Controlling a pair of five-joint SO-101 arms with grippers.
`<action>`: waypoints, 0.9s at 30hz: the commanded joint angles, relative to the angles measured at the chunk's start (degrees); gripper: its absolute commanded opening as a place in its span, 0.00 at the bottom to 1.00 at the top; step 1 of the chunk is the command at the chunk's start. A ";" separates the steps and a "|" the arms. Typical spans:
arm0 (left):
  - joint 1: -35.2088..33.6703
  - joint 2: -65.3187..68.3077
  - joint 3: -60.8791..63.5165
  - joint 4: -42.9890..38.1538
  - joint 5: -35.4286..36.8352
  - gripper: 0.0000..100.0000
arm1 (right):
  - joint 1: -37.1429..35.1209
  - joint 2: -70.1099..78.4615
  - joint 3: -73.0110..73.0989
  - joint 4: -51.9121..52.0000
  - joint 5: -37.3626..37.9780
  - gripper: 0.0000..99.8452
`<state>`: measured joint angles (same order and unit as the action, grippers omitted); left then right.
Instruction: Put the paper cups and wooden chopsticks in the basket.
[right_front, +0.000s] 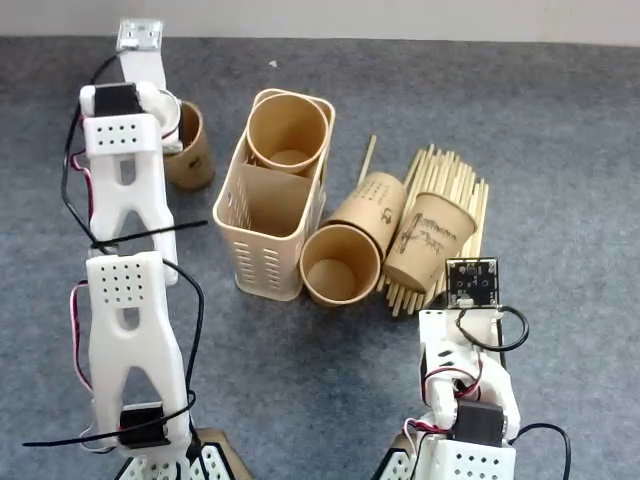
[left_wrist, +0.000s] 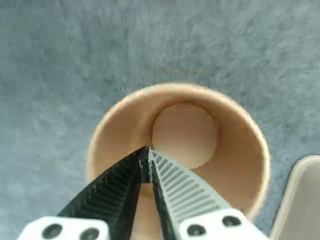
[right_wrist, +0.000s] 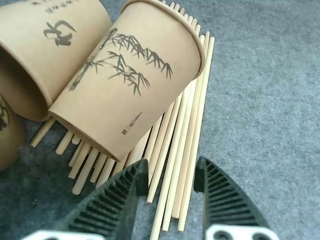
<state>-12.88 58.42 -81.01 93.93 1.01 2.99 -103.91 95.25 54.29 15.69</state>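
Note:
My left gripper is shut and empty, its fingertips together over the mouth of an upright-looking paper cup; this cup sits at the far left, beside the cream basket. One paper cup stands inside the basket. Three more cups lie on their sides to its right: one by the basket's front corner, one behind it, and a bamboo-print cup resting on the wooden chopsticks. My right gripper is open over the chopstick ends, just short of that cup's base.
The grey carpeted table runs out to the right of the chopstick pile. A single chopstick lies apart behind the cups. The basket's edge is close beside the cup under my left gripper. The right arm sits at the front right.

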 joint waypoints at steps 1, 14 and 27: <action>-0.22 -6.29 -6.46 1.85 -1.85 0.00 | -0.31 -0.40 7.08 -1.01 0.88 0.16; -2.68 -5.49 -7.52 5.71 0.70 0.17 | -0.31 -0.40 7.08 -0.92 0.88 0.16; -1.10 9.19 -7.69 0.62 1.14 0.08 | -0.31 -0.40 7.08 -0.92 0.88 0.16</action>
<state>-15.52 68.00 -86.64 96.13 2.15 2.99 -103.91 95.25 54.29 15.69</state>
